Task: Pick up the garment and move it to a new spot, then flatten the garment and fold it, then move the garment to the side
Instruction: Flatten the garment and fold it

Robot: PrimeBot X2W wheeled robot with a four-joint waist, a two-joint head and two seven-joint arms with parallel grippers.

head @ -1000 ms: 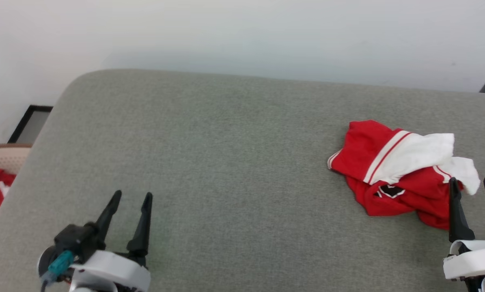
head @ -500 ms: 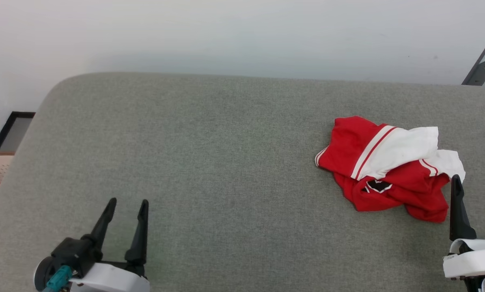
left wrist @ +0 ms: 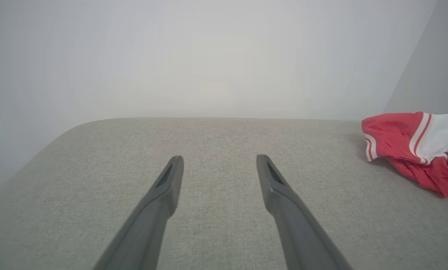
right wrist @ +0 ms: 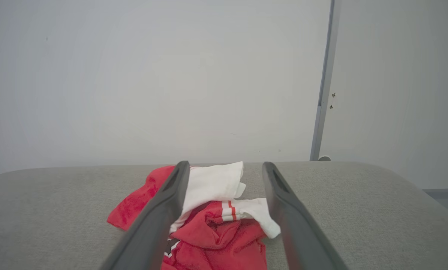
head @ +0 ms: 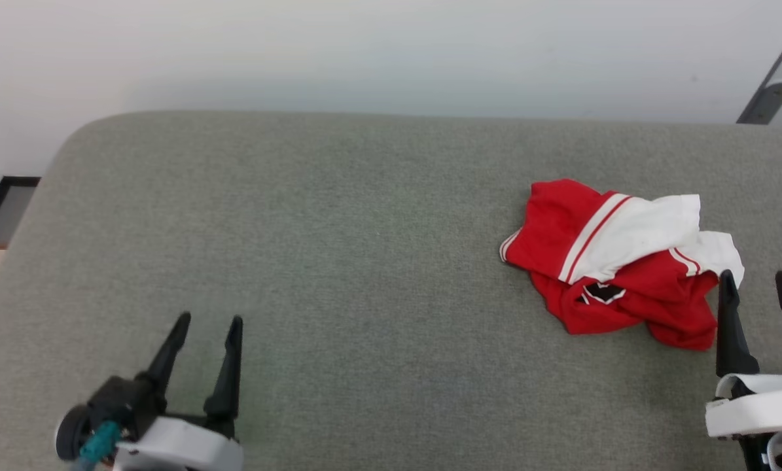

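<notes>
Garment (head: pixel 616 261) is bunched in a heap around 3 o'clock on the grey tabletop (head: pixel 364 229), red body scrunched under the white sleeve bits, so nothing's flat yet. Right gripper (head: pixel 755 278) hangs at 4 o'clock, fingers spread, just beside the heap's near corner, well above the table and barely moving. Left gripper (head: pixel 209 319) sits at 8 o'clock, spread too, holding nothing, well apart. Loads of bare room toward 9 o'clock for spreading it out, and the rounded far edge isn't close.
</notes>
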